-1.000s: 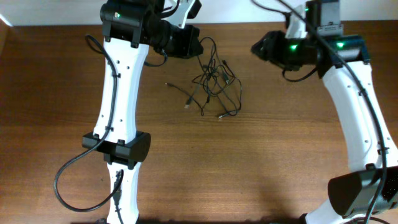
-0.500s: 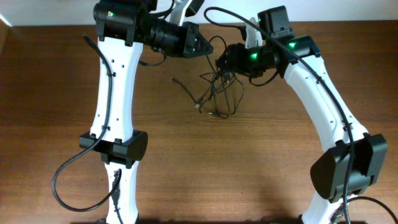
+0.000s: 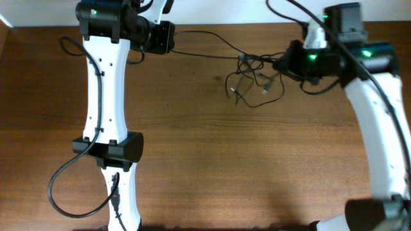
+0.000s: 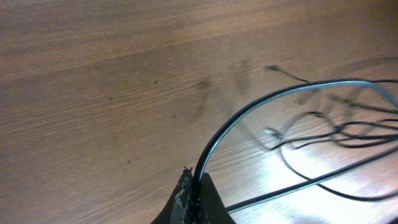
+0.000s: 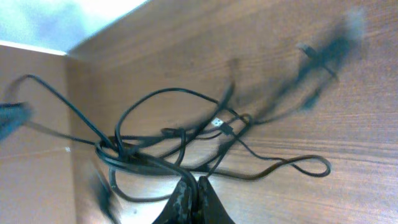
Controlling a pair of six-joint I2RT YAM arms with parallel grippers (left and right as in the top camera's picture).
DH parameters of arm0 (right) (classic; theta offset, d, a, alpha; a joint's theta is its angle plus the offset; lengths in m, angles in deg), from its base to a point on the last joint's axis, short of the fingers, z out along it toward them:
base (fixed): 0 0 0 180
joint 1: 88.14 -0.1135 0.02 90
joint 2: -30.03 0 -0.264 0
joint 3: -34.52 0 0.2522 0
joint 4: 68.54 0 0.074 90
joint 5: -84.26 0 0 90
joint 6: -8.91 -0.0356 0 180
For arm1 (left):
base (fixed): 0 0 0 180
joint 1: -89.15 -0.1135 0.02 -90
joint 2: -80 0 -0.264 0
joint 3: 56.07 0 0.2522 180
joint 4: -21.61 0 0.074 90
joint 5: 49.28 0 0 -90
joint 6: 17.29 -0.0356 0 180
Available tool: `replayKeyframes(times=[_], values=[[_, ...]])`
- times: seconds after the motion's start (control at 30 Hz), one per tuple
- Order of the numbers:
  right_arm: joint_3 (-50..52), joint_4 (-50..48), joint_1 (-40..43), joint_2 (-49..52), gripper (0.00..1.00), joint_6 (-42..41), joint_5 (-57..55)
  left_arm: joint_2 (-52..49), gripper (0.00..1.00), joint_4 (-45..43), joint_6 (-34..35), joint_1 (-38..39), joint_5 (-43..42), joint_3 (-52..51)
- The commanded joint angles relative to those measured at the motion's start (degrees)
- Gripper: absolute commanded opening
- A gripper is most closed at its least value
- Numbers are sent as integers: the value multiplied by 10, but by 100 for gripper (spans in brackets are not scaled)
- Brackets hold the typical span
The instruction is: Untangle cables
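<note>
The cables (image 3: 255,76) form a loose black clump lifted at the far middle-right of the wooden table (image 3: 212,160). My left gripper (image 3: 171,37) is shut on one strand (image 4: 267,102), which runs rightward from it into the clump. My right gripper (image 3: 281,64) is shut on the clump's right side, and in its wrist view the right gripper (image 5: 194,184) pinches looped strands (image 5: 155,146). A small plug (image 5: 219,122) shows among the loops. Loose ends (image 3: 236,94) dangle below the clump. In the left wrist view my left gripper (image 4: 194,188) has the strand rising from between its closed fingertips.
The table's far edge meets a pale wall (image 5: 68,18) just behind both grippers. The white left arm (image 3: 106,96) stands over the left half and the white right arm (image 3: 376,122) over the right edge. The left table edge (image 3: 4,38) is near the left arm.
The right gripper closed on the clump and drew it right. The left gripper moved left with its strand, so the cables now stretch out between the two grippers.
</note>
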Motion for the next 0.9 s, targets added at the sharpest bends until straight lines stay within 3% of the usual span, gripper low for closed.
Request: replayKeyframes(times=[0.0, 0.07, 0.13, 0.17, 0.2, 0.27, 0.37, 0.4, 0.43, 0.5, 0.6, 0.63, 0.7, 0.73, 0.77, 0.8, 0.87], values=[[-2, 18, 45, -79, 4, 19, -34, 4, 0, 1, -45, -23, 92, -10], [-2, 38, 31, -104, 4, 24, -34, 4, 0, 1, -67, -21, 48, -11], [-2, 67, -21, -103, 4, 45, -41, 4, 15, 1, -114, -19, -35, -12], [-2, 71, -41, -99, 4, 56, -41, 4, 31, 1, -126, -19, -57, -12], [-2, 68, -55, -97, 4, 56, -41, 4, 66, 1, -125, -19, -70, -12], [-2, 62, -77, -90, 4, 53, -57, 4, 93, 0, -126, -18, -116, -20], [2, 73, -88, -70, 4, 21, -107, 4, 93, 1, -126, -12, -121, -54], [5, 72, -96, -54, 4, 21, -108, 4, 73, 0, -128, -10, -120, -71], [5, 72, -105, -33, 4, 26, -107, 4, 70, -4, -128, -6, -99, -86], [5, 83, -116, -2, 4, 32, -118, 4, 99, -6, -127, 0, -73, -90], [5, 92, -121, 24, 8, 52, -131, 4, 99, -3, -108, 3, -114, -90], [5, 96, -121, 27, 11, 56, -134, 4, 99, 1, -159, 10, -206, -90], [5, 98, -121, 29, 12, 56, -145, 4, 99, 1, -210, 27, -229, -90], [5, 106, -121, 29, 23, 56, -155, 4, 99, 1, -216, 37, -196, -95], [5, 118, -121, 30, 64, 56, -172, 4, 100, 1, -214, 45, -150, -104], [6, 124, -121, 30, 74, 56, -176, 4, 98, 1, -199, 53, -111, -110], [6, 125, -117, 30, 81, 56, -183, 4, 93, 1, -131, 70, -12, -128]])
